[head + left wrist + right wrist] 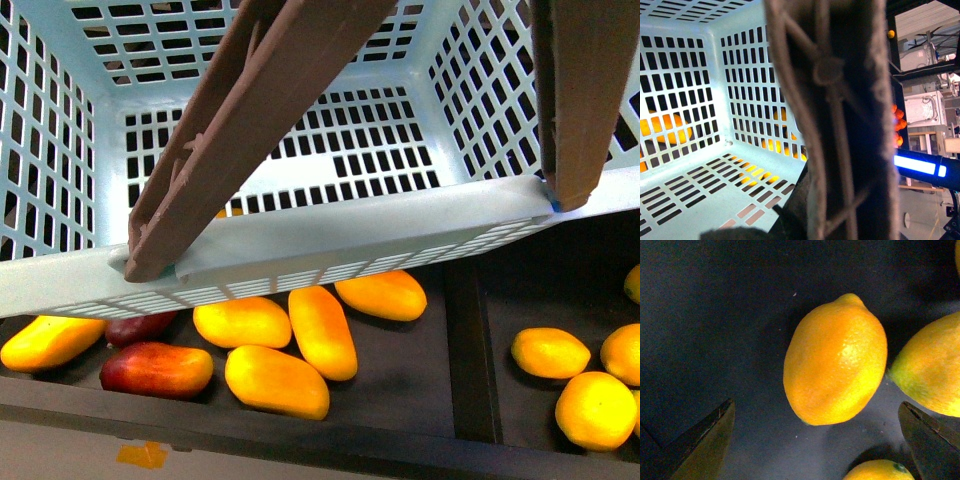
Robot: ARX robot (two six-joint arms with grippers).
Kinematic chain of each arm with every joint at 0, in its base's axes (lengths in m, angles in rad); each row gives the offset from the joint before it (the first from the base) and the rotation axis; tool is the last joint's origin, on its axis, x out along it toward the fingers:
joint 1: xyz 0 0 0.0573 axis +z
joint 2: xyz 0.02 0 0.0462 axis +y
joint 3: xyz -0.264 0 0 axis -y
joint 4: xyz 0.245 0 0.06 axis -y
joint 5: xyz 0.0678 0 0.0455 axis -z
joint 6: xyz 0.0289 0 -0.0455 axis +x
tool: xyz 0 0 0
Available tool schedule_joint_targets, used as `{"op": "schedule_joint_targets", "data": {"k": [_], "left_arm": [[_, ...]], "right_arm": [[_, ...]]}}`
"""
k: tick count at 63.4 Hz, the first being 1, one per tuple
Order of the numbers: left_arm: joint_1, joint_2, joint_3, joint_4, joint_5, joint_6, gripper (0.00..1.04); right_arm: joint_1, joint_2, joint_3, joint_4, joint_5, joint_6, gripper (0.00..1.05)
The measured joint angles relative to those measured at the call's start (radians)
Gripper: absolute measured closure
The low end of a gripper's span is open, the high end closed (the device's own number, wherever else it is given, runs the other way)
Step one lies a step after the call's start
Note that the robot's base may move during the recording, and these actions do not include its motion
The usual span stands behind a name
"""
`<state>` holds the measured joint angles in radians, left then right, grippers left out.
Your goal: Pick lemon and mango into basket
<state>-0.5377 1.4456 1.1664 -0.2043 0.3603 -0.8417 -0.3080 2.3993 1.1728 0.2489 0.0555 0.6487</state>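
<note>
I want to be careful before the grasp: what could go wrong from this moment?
The right gripper has its jaws open near the lemon, but a neighbouring lemon lies close; closing may bump it and roll the target. The basket fills most of the front view and partly covers the mangoes, so that pick may be misjudged.

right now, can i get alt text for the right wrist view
A yellow-orange lemon lies on a dark surface, filling the middle of the picture. The right pincer is open, its two fingers wide apart on either side of the lemon, touching nothing. Parts of other yellow fruits lie close by.
</note>
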Motion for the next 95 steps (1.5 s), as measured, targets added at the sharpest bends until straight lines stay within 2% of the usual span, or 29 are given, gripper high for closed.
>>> {"op": "schedule_joint_targets", "data": {"k": [37,50,54,66,80,95], "left_arm": [[0.0,0.0,0.0,0.0,0.001,0.0,1.0],[0.0,0.0,0.0,0.0,0.0,0.0,1.0],[0.0,0.0,0.0,0.0,0.0,0.0,1.0],[0.0,0.0,0.0,0.0,0.0,0.0,1.0],[0.0,0.0,0.0,0.0,0.0,0.0,1.0],[0.0,0.0,0.0,0.0,0.0,0.0,1.0]], "right_arm": [[-0.014,0.144,0.159,-0.081,0.041,-0.005,0.09],[-0.015,0.156,0.157,-0.077,0.041,-0.007,0.36],[-0.016,0.151,0.145,-0.063,0.031,-0.013,0.39],[-0.016,0.077,0.035,0.014,-0.032,-0.037,0.42],[-0.022,-0.193,-0.195,0.118,-0.133,-0.138,0.43],[-0.03,-0.621,-0.411,0.061,-0.264,-0.278,0.43]]}}
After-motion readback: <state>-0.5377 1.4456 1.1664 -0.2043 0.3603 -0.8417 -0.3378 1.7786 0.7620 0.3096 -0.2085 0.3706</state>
